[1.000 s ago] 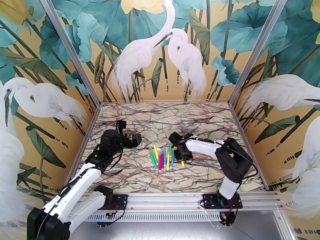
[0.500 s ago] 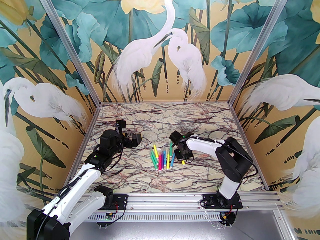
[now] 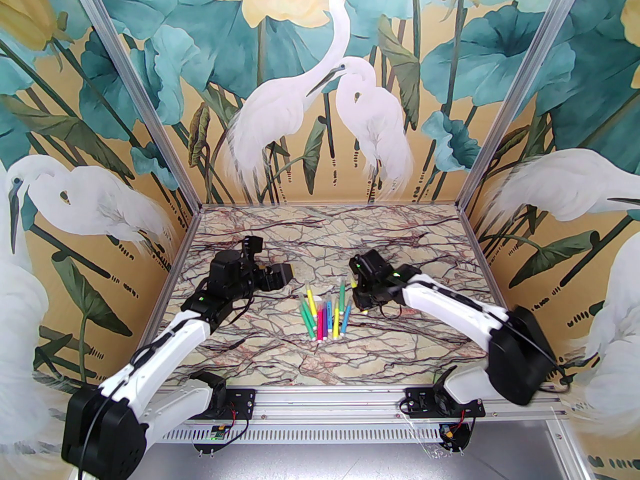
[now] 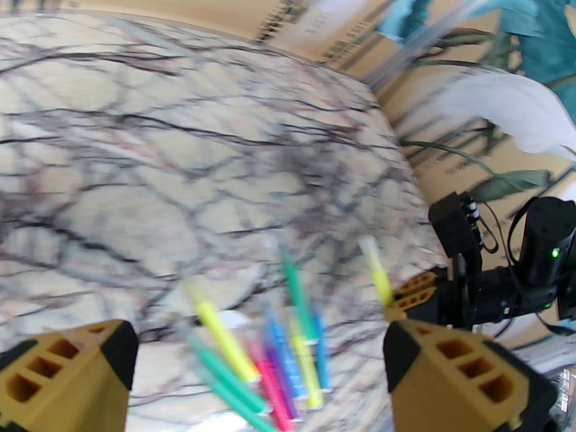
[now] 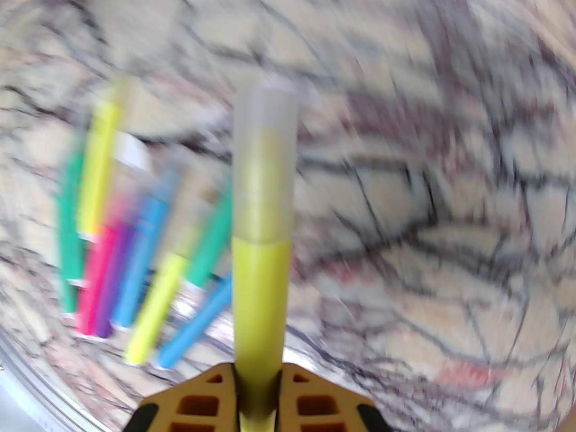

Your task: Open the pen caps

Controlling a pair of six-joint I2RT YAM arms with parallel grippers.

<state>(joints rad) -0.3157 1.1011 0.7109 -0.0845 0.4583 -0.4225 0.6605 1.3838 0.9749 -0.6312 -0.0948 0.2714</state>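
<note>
Mid marble table (image 3: 280,368), right hand (image 5: 258,371) clamps yellow pen (image 5: 261,286).

Right hand (image 3: 358,296) grips a yellow pen (image 3: 354,284) beside the pens (image 3: 324,318).

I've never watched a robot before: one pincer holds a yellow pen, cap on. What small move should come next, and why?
Probably the left pincer should move across to the pale cap and close on it. The right pincer is clamped on the yellow pen with the capped end sticking out, while the left one is open, empty and facing that way.
</note>
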